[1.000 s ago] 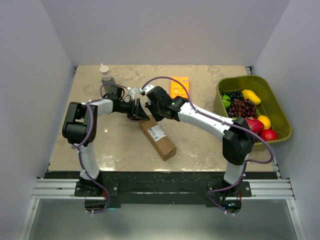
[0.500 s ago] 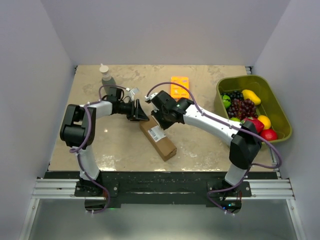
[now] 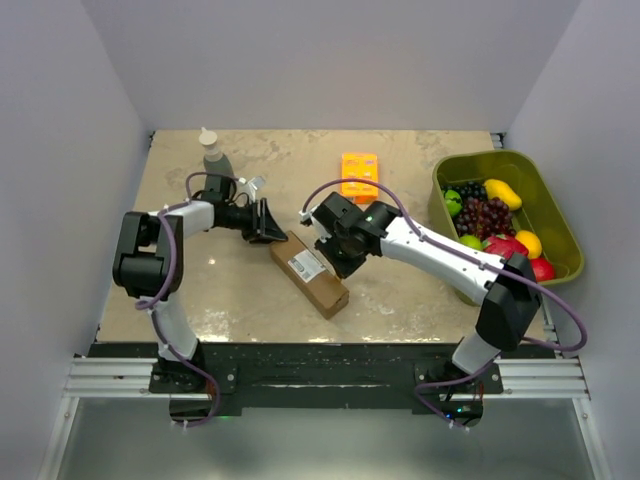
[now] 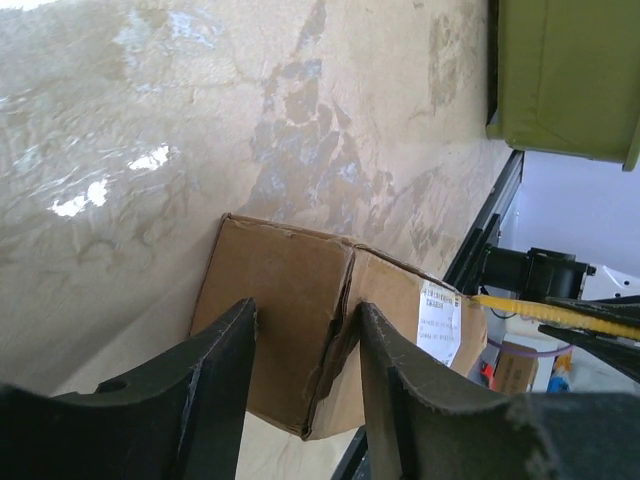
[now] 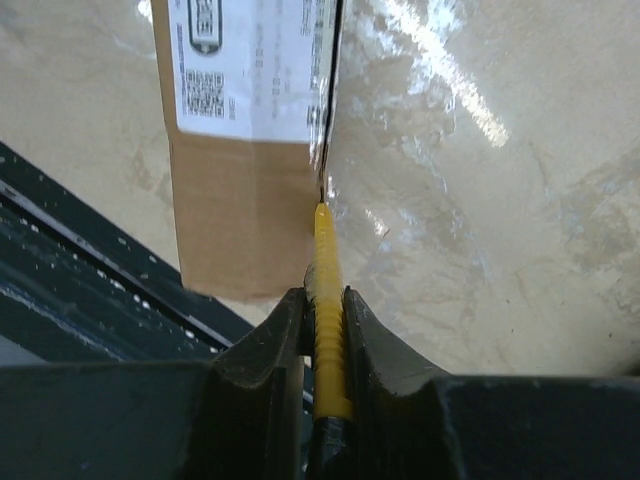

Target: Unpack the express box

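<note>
Right gripper (image 5: 325,300), clamping the cutter (image 5: 327,255), has dropped to the box (image 3: 308,273) seam. Left gripper (image 4: 305,330) grips the box end. Seam cut looks next.

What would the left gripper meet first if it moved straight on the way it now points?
Probably the end of the express box, which is already between the left gripper's fingers.

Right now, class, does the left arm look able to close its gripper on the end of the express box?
Probably yes. The left gripper is already closed on the end of the express box. The right gripper, holding a yellow tool at the box's side, sits farther along.
</note>
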`<state>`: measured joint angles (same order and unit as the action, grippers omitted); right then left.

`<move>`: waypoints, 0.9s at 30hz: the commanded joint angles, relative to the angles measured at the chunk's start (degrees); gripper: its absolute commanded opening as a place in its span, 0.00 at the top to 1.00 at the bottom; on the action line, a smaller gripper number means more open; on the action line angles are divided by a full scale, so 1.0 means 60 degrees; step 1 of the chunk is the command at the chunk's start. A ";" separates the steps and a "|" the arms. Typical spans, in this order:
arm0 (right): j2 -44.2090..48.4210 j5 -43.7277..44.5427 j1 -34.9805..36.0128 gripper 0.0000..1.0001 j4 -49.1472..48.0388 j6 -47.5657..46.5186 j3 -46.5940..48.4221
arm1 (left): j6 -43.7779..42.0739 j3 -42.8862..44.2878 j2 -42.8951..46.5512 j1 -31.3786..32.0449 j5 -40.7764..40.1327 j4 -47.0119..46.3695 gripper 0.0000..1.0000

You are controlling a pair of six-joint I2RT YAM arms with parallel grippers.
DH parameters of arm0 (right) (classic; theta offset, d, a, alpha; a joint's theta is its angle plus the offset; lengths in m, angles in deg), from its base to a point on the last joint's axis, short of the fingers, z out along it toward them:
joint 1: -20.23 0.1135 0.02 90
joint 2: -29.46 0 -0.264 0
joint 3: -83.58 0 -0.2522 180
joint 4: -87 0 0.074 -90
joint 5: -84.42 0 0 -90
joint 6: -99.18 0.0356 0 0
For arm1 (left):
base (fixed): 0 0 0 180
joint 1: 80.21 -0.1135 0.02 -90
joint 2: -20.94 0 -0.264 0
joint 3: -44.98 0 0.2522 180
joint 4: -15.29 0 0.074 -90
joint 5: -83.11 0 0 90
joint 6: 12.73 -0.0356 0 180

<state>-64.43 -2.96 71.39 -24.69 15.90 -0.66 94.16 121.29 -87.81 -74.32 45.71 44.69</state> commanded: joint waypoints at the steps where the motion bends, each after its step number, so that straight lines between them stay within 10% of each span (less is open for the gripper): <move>1: 0.0794 -0.0641 0.0160 1.00 0.1704 -0.0606 -0.0147 | -0.1173 -0.0565 -0.0304 -0.0644 -0.3932 0.0763 1.00; 11: 0.0326 0.0090 0.0131 1.00 0.2278 -0.1427 0.0951 | -0.1392 -0.0683 0.0049 -0.1947 -0.3408 0.0748 1.00; 17: -0.0463 0.1030 -0.0162 1.00 -0.0577 -0.2438 0.1202 | -0.1627 -0.0200 0.0224 -0.2095 -0.1399 0.0543 1.00; 27: -0.1696 0.1366 -0.0220 1.00 -0.2147 -0.3185 0.2051 | -0.2461 -0.0434 0.3193 -0.2066 -0.1616 0.0689 0.55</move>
<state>-76.19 3.96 70.10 -33.50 -0.08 6.90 84.95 118.21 -76.96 -86.25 41.75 48.74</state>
